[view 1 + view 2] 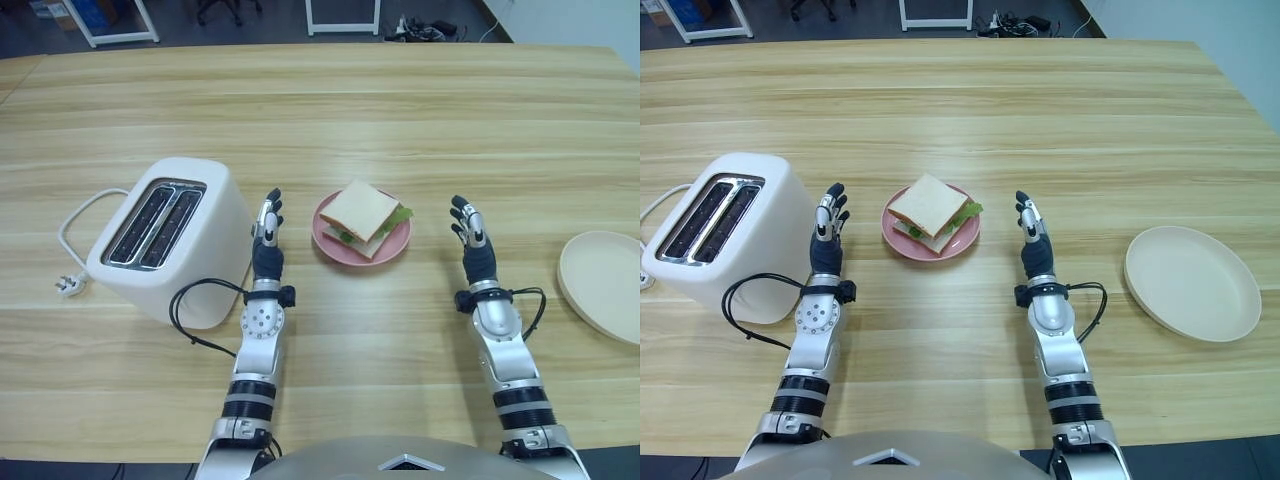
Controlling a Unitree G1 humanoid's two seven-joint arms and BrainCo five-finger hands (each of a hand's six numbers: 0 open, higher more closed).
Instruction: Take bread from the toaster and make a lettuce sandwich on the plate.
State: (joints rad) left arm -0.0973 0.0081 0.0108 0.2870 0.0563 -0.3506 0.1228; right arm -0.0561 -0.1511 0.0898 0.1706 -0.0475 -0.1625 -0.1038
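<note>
A sandwich [362, 215] of two white bread slices with green lettuce peeking out at the right lies on the pink plate [330, 245] in the middle of the table. The cream toaster [170, 240] stands to the left, both slots showing dark with no bread sticking out. My left hand [267, 237] is upright between toaster and plate, fingers straight, holding nothing. My right hand [474, 240] stands to the right of the plate, also open and empty. Neither hand touches the plate.
A cream empty plate [603, 284] lies at the right table edge. The toaster's white cord and plug [70, 284] trail off to the left. Black cables [195, 325] loop from both wrists. Bare wooden table stretches behind the plate.
</note>
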